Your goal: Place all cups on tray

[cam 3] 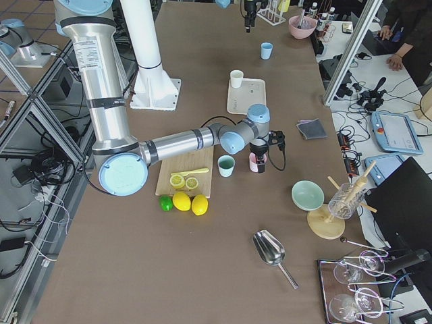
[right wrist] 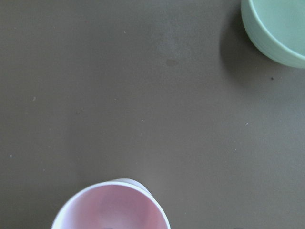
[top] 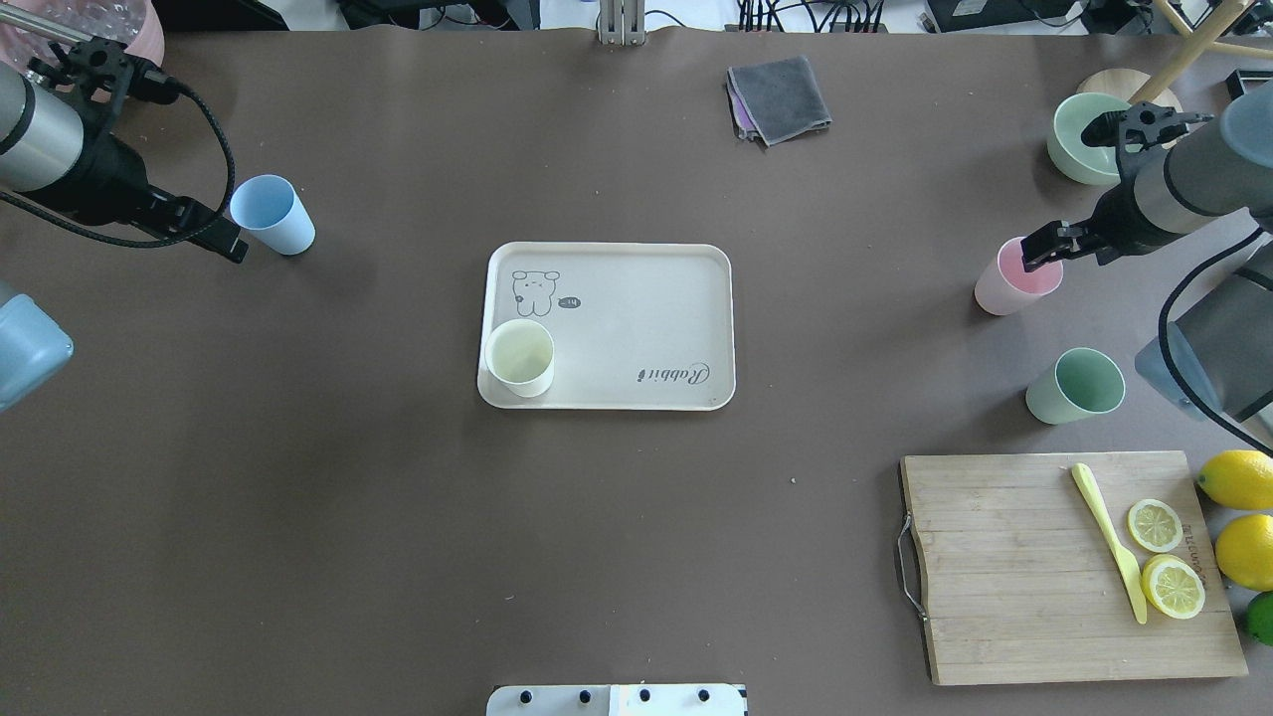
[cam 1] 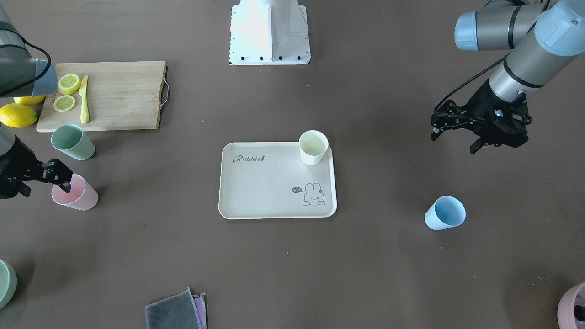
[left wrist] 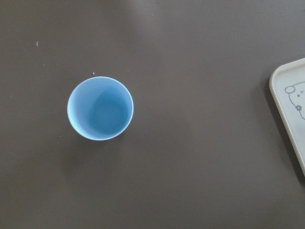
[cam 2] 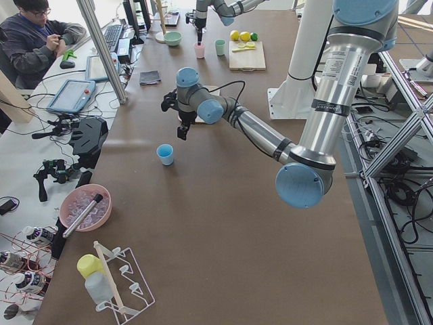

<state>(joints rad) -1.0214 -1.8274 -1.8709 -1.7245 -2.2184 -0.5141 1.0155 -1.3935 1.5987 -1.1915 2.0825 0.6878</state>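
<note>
The beige Rabbit tray [cam 1: 265, 183] lies mid-table, and the cream-white cup [cam 1: 313, 147] stands upright in one corner of it. The pink cup [cam 1: 80, 194] stands on the table. My right gripper [cam 1: 48, 185] is open at its rim, with one finger [cam 1: 65, 183] over the mouth. The mint green cup [cam 1: 72, 142] stands beside it, near the cutting board. The light blue cup [cam 1: 444, 213] stands alone on the table. My left gripper [cam 1: 457, 137] hovers open and empty beside and above it. In the left wrist view the blue cup [left wrist: 100, 108] is seen from straight above.
A wooden cutting board [cam 1: 119, 93] holds lemon slices and a yellow knife, with whole lemons [cam 1: 17, 115] beside it. A folded grey cloth [cam 1: 176, 310] lies at the far edge. A larger pale green bowl [top: 1084, 134] and a mauve-pink pot [cam 1: 571, 306] sit at corners.
</note>
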